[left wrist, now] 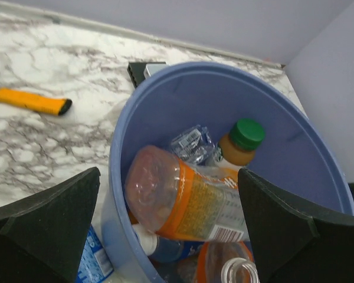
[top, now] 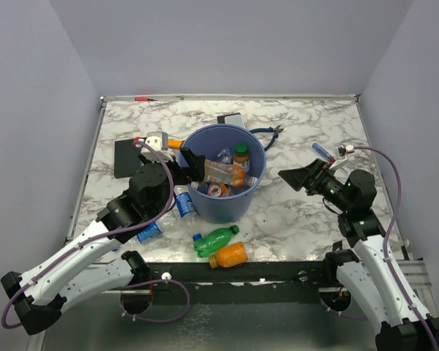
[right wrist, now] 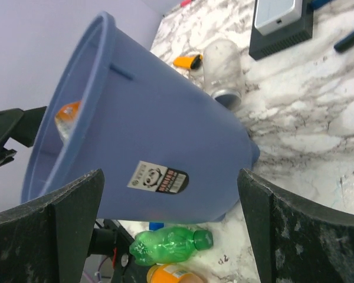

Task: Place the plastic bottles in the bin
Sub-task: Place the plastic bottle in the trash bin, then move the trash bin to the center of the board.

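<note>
At the near edge of the counter, about in its middle, a small green plastic bottle (top: 216, 240) and a small orange plastic bottle (top: 229, 255) lie on their sides, just beside each other. Toward the near-left corner, a clear plastic bottle with a blue label (top: 184, 204) lies against the foot of the large round blue plastic bin (top: 233, 208). A second blue-labelled bottle (top: 150, 232) lies near it, partly under the left arm. So I count four bottles outside. The bin stands in the middle of the counter. Inside it I can tell a brown bottle with a green cap (left wrist: 239, 144), a clear bottle with an orange label (left wrist: 183, 200) and a crumpled clear bottle (left wrist: 192, 143). That makes three for sure, with more below that I cannot count. The left gripper (top: 193, 165) hangs over the left rim of the bin, its fingers spread wide with nothing between them. The right gripper (top: 298, 178) hovers between the bin and the right edge, also spread and empty. I judge these bottles to be light and thin-walled, so a hard squeeze would dent them. Being smooth and round, they may roll or slip away. It seems best to take one across the middle of its body, with a finger on each long side, not at the cap.
</note>
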